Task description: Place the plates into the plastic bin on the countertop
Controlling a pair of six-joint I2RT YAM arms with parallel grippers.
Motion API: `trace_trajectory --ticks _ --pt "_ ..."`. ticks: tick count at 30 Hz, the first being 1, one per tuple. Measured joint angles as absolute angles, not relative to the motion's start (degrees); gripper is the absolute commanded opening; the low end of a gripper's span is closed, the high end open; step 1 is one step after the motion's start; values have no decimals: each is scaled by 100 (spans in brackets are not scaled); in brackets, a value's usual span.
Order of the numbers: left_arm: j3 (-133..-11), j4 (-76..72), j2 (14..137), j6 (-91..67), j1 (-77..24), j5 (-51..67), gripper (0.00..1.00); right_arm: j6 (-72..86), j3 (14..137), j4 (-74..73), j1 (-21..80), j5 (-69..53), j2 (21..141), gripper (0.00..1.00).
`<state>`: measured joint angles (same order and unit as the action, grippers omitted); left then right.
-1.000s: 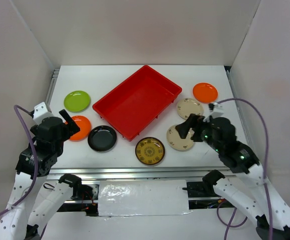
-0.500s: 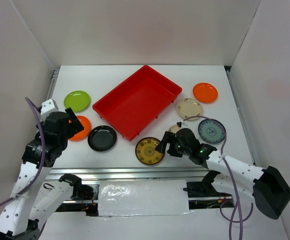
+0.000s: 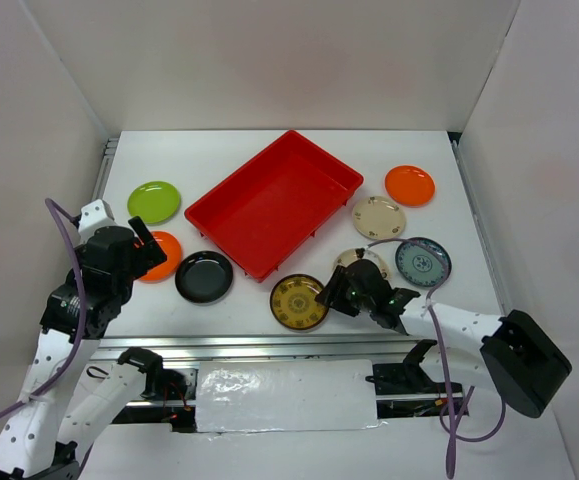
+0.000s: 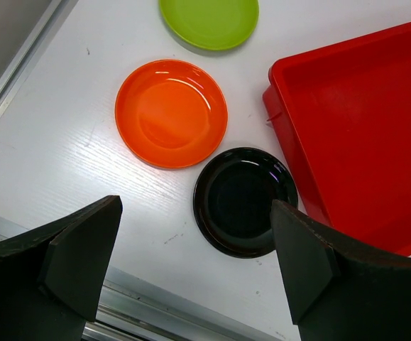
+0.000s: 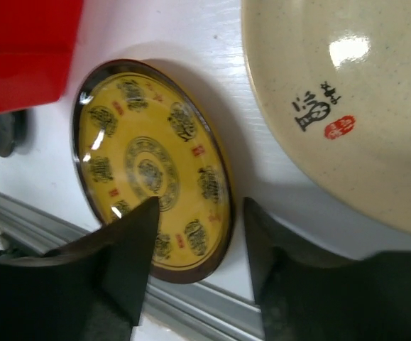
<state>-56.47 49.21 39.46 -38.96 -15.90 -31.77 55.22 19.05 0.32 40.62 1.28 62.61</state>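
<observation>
The red plastic bin (image 3: 269, 205) lies empty at mid-countertop and also shows in the left wrist view (image 4: 361, 121). Around it lie a lime green plate (image 3: 154, 202), an orange plate (image 3: 164, 258), a black plate (image 3: 205, 277), a brown gold-patterned plate (image 3: 299, 301), two beige plates (image 3: 379, 217) (image 3: 367, 260), a blue-white plate (image 3: 422, 262) and a second orange plate (image 3: 410, 185). My left gripper (image 3: 141, 250) is open and empty, above the left orange plate (image 4: 171, 114) and black plate (image 4: 244, 201). My right gripper (image 5: 199, 213) is open, low, its jaws astride the brown plate's (image 5: 152, 167) right rim.
White walls enclose the countertop (image 3: 259, 150) on three sides. A metal rail (image 3: 269, 345) runs along the near edge, just in front of the brown plate. The near beige plate (image 5: 347, 106) lies right beside my right gripper.
My right arm has swung down and left from over the beige plates to the brown plate's edge, uncovering the blue-white plate. My left gripper has shifted slightly.
</observation>
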Motion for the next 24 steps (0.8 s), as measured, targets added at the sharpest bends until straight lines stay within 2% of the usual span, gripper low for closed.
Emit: trace_trajectory --ticks 1,3,7,9,13,18,24 --pt "-5647 4921 3948 -3896 -1590 -3173 99 5561 1905 73 4060 126 6344 49" --pt "-5647 4921 3948 -3896 -1590 -3168 99 5625 1883 165 4049 130 6497 47" --pt "-5647 4921 3900 -3898 -1590 -3168 99 5717 1820 318 4029 132 6630 28" --pt "-5647 4923 3868 -3898 -1590 -3170 99 5782 1785 338 4023 143 6632 25" --pt "-5647 4923 3826 -3900 -1590 -3173 99 5951 1662 390 4010 174 6534 0" --pt "-5647 4925 3798 -3916 -1592 -3179 99 6145 1540 252 4027 287 6023 0" --pt "-5647 4993 3677 -4056 -1597 -3393 99 6420 1699 -1079 4521 825 4268 0"
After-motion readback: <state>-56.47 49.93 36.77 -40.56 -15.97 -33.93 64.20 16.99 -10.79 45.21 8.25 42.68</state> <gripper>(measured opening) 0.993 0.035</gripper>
